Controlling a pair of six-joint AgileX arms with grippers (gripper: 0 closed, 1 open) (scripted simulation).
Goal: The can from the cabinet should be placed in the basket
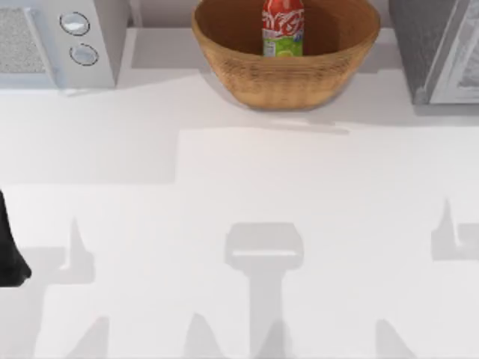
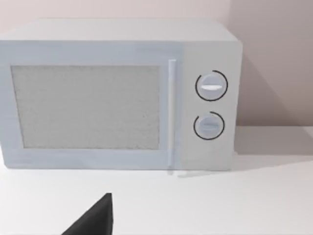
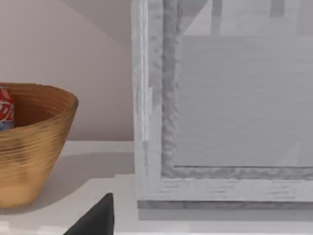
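Observation:
The red can [image 1: 283,30] with white script and a green band stands upright inside the tan wicker basket [image 1: 288,84] at the back middle of the table. In the right wrist view the basket [image 3: 34,147] shows beside the cabinet [image 3: 156,122], with the can's top [image 3: 5,110] peeking over its rim. The dark grey speckled cabinet [image 1: 426,45] stands at the back right, its light framed door panel facing the right wrist camera. A dark piece of my left gripper [image 2: 93,223] hangs in front of the microwave, far from the basket. A dark piece of my right gripper [image 3: 95,218] hovers before the cabinet.
A white microwave [image 1: 67,37] with two round knobs [image 2: 211,105] sits at the back left. The black bulk of my left arm [image 1: 9,254] shows at the table's left edge. White tabletop [image 1: 239,194] stretches across the front.

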